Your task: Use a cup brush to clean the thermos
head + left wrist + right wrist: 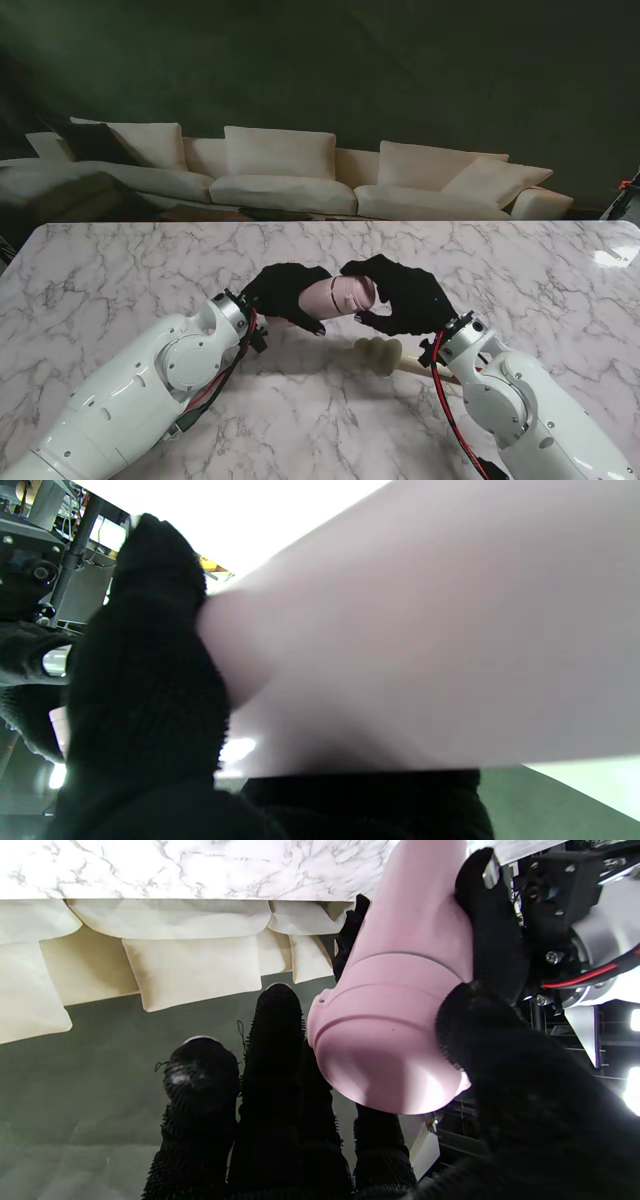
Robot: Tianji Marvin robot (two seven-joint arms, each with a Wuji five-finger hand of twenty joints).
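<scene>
A pink thermos (345, 296) is held on its side above the marble table, between my two black-gloved hands. My left hand (283, 291) is shut around its body, which fills the left wrist view as a pale pink surface (425, 655) beside my gloved thumb (145, 680). My right hand (403, 295) is closing on the lid end (395, 1040), thumb on one side and fingers (272, 1080) on the other. The cup brush (380, 353), with a cream sponge head, lies on the table just nearer to me than the thermos, its handle running under my right wrist.
The white marble table (120, 280) spreads wide on both sides of the hands. Beyond its far edge stands a cream sofa (280, 170) with cushions. My two white forearms rise from the near corners.
</scene>
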